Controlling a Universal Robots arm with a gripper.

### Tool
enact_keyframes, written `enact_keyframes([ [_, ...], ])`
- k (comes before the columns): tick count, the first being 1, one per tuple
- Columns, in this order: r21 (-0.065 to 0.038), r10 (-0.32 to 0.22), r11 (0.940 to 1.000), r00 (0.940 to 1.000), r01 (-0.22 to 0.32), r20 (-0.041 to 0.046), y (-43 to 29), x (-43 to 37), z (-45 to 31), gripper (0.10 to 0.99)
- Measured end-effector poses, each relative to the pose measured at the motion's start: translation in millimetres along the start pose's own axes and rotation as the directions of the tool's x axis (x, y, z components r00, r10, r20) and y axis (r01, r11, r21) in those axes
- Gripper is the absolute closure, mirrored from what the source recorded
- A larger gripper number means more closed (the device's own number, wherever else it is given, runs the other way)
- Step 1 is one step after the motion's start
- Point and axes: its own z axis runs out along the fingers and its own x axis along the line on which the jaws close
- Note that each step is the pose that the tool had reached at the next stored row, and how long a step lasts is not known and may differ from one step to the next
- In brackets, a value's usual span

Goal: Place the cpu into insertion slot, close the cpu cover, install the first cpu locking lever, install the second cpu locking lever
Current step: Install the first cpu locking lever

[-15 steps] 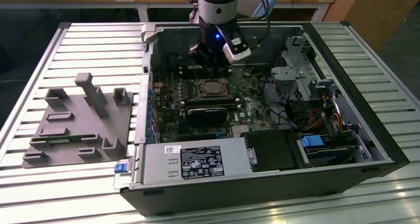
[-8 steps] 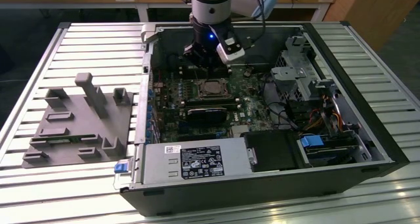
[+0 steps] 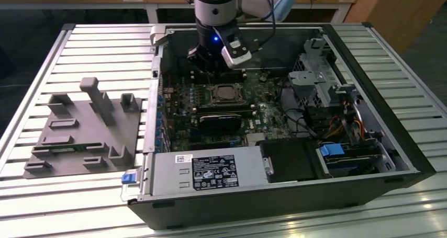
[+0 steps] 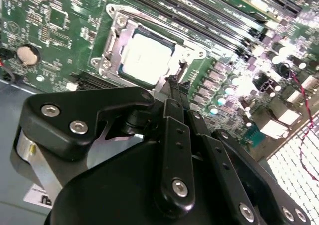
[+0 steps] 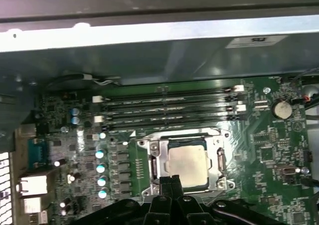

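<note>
The cpu (image 5: 187, 160) (image 4: 146, 59), a square chip with a dull silvery top, lies flat in the insertion slot (image 3: 225, 93) on the green board. The cpu cover (image 5: 155, 157) (image 4: 115, 41), a thin silver frame, lies down around it. My gripper (image 5: 172, 179) (image 4: 174, 81) (image 3: 207, 69) hangs just above one edge of the slot. Its black fingers are pressed together and the tips are still a little way above the frame's rim. Nothing is caught between them.
The board sits inside an open computer case (image 3: 391, 144) on a slatted table. Long black memory slots (image 5: 167, 110) run beside the socket, and a black card (image 3: 223, 120) lies close by. A drive cage and cables (image 3: 328, 107) are at the exterior view's right, a grey fixture (image 3: 84, 128) at its left.
</note>
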Motion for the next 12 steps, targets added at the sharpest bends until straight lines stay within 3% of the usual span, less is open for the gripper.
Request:
enact_keyframes([
  [12,-0.001,0.000,1.0000,1.0000,0.000,0.0026,-2.0,20.6,-1.2,0.980],
])
